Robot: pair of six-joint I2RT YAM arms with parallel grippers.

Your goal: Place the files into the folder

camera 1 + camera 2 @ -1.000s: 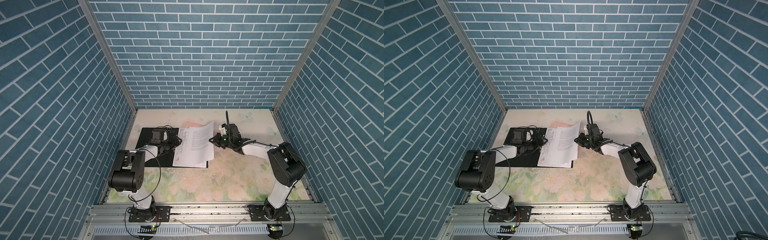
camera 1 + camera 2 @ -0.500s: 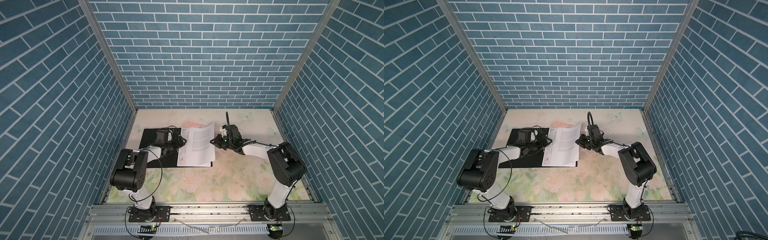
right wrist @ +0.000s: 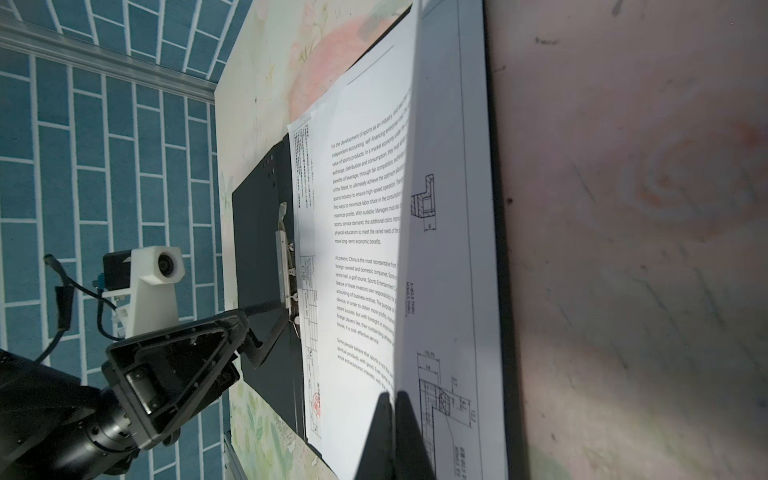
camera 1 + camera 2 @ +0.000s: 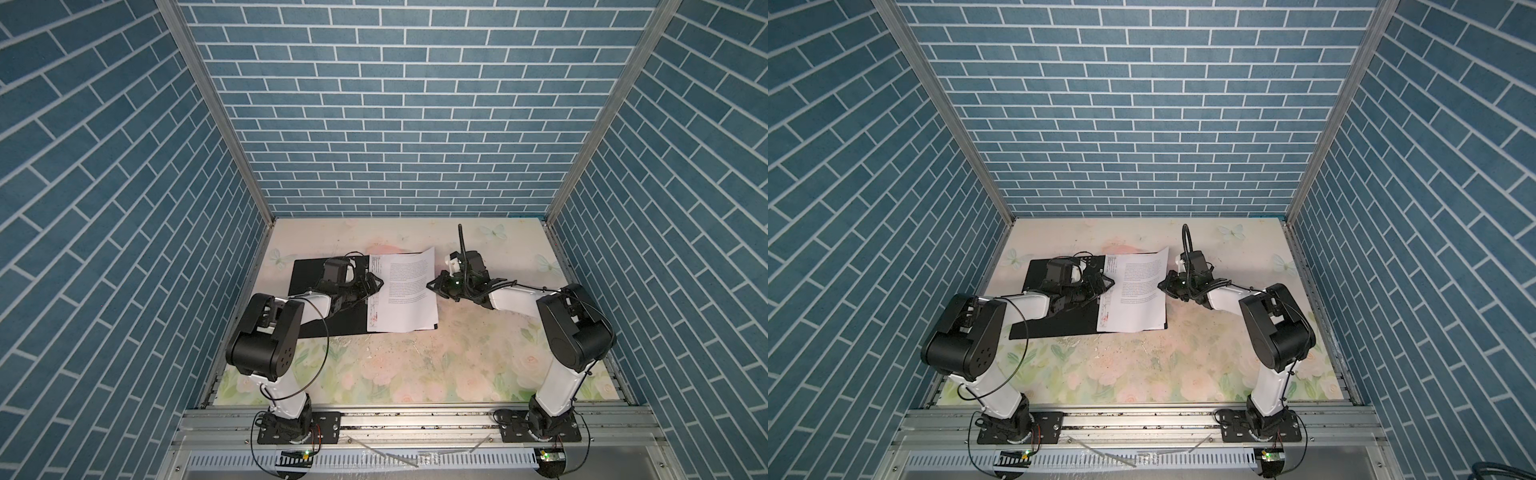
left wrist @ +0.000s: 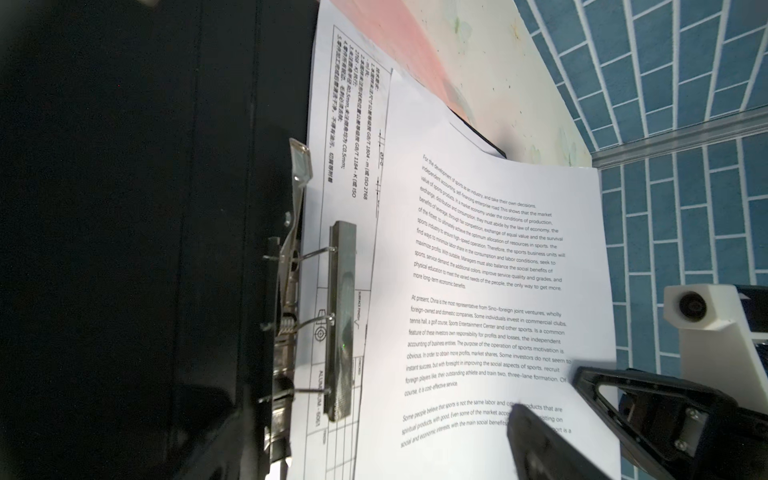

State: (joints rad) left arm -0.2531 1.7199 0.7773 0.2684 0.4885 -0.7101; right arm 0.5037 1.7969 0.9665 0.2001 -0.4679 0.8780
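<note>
The right tool, pressed together, pinches the right edge of the text sheet over the open folder. The spring clip lies leftward along the spine, beside the spread left tool.

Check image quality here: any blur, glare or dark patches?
Left wrist: folder interior nearly black, left finger blurred, sheet text sharp. Right wrist: sheet partly shaded, near table soft. Both top views: evenly lit, sharp, no glare.

Left fingers spread wide, right fingers pinched together, arms low
</note>
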